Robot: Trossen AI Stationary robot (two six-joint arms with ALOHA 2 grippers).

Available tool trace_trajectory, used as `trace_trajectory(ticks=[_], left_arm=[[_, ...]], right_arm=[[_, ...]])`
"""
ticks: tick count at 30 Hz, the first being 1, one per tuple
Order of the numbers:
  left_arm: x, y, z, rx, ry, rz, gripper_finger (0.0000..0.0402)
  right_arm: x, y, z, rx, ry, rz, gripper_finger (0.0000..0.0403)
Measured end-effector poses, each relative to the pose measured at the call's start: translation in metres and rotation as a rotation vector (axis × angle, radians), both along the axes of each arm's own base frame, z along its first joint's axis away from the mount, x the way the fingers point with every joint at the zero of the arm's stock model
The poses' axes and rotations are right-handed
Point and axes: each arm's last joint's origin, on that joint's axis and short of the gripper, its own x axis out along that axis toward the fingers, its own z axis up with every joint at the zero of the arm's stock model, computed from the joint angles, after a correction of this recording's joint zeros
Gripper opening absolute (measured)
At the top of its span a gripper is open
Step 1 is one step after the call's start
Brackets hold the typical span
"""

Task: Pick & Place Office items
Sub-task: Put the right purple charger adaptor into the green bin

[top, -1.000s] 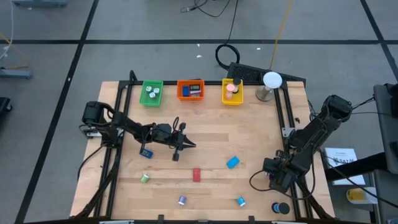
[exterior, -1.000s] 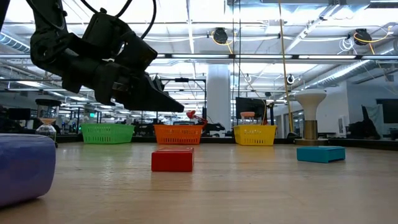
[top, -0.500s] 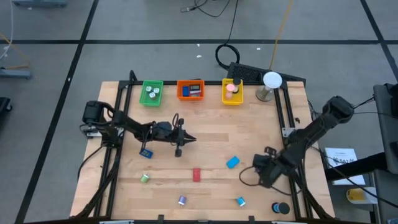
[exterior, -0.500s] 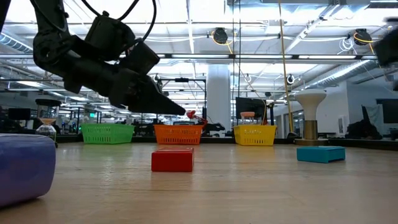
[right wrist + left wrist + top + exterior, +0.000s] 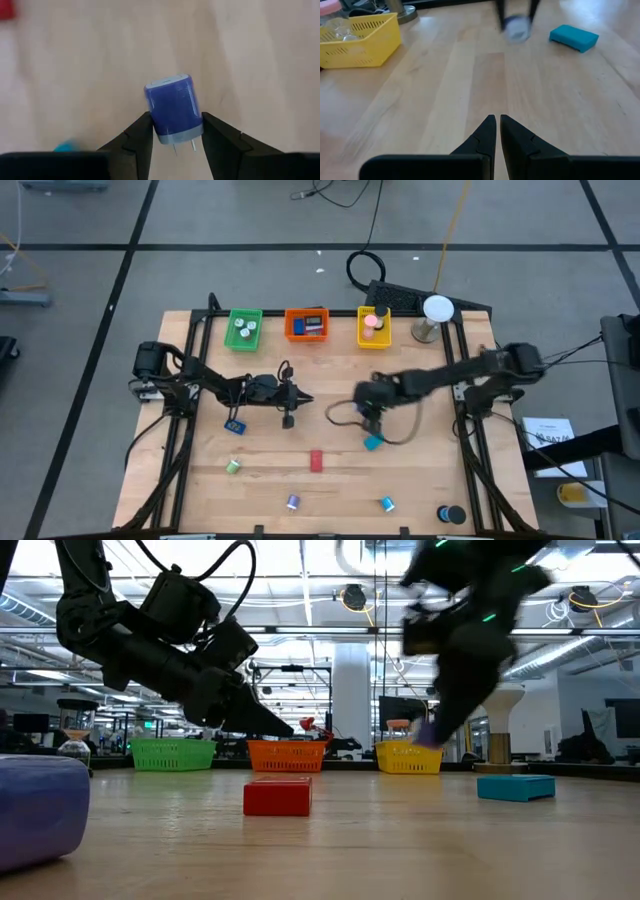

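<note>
My right gripper (image 5: 172, 132) hangs over the middle of the table (image 5: 372, 412), shut on a small blue plug block (image 5: 172, 107) with two metal prongs. A teal block (image 5: 373, 442) lies just nearside of it. My left gripper (image 5: 497, 122) is shut and holds nothing, pointing toward the table's right at left of centre (image 5: 300, 399). Other office items lie flat on the wood: a red block (image 5: 316, 461), a green roll (image 5: 233, 466), a purple roll (image 5: 293, 501), a blue piece (image 5: 387, 503), a black roll (image 5: 452, 514), and a blue piece (image 5: 236, 425) under the left arm. My right gripper pinches the blue block by two opposite sides (image 5: 156, 125) between its two fingers, close to the pronged end. The fingers slant downward. The block is lifted clear of the table, its prongs (image 5: 175, 148) pointing back toward the wrist.
Green (image 5: 244, 328), orange (image 5: 307, 324) and yellow (image 5: 373, 327) trays stand in a row along the far edge, each holding items. A white ball on a stand (image 5: 436, 310) is at the far right. Bare wood lies between the two grippers.
My right gripper has swung fast from the table's near right corner toward the left and far side, ending over the middle beside the teal block. My left gripper has stayed about where it was.
</note>
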Motion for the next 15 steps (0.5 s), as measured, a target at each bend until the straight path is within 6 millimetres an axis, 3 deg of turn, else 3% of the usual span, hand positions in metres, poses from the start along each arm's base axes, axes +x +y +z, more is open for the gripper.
trace_trajectory(ticks=[4, 7, 11, 15], left_arm=[[0.000, 0.000, -0.001, -0.001, 0.008, 0.001, 0.0033], [-0.001, 0.000, -0.002, -0.008, 0.026, 0.017, 0.0033], [-0.002, 0.001, -0.004, -0.014, 0.046, 0.029, 0.0033], [-0.002, 0.000, -0.005, -0.014, 0.051, 0.028, 0.0033]], right_arm=[[0.042, -0.023, -0.009, -0.056, 0.021, 0.065, 0.0134], [0.068, -0.027, -0.014, -0.088, 0.034, 0.127, 0.0134], [0.088, -0.026, -0.021, -0.110, 0.042, 0.188, 0.0134], [0.095, -0.025, -0.027, -0.118, 0.030, 0.204, 0.0136]])
